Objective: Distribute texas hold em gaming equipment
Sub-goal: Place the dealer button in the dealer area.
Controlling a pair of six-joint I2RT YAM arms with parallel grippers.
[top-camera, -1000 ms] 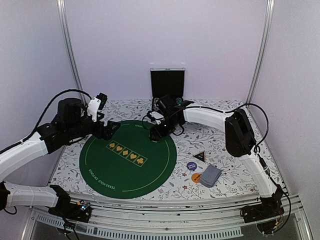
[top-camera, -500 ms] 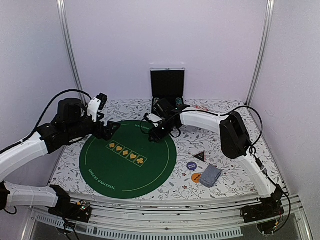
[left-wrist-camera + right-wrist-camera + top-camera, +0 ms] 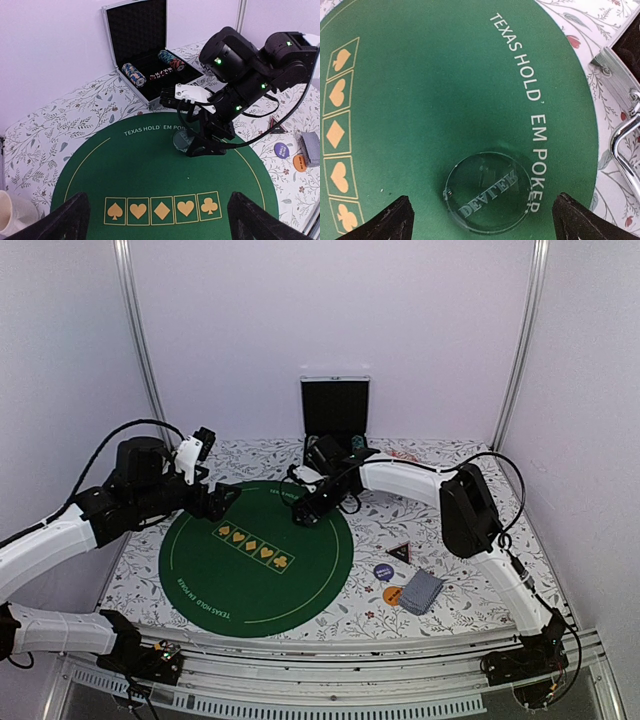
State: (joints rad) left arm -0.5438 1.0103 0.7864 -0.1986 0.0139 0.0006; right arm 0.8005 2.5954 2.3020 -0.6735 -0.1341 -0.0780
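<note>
Clear dealer disc [image 3: 487, 192] lies flat on the mat [image 3: 250, 585] at 1 o'clock. Right gripper [image 3: 486, 220] is wide open over it, gripping nothing. Left gripper [image 3: 222, 498] is open and empty at 10 o'clock. Likely left to do: cards [image 3: 422, 591], blue disc [image 3: 383, 571], orange disc [image 3: 392, 594], black triangle [image 3: 399, 552], all off-mat around 4 o'clock.

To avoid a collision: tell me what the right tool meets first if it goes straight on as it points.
The clear dealer disc, lying flat on the green mat, centred ahead of the open right tool; probably that first, though depth is unclear.
</note>
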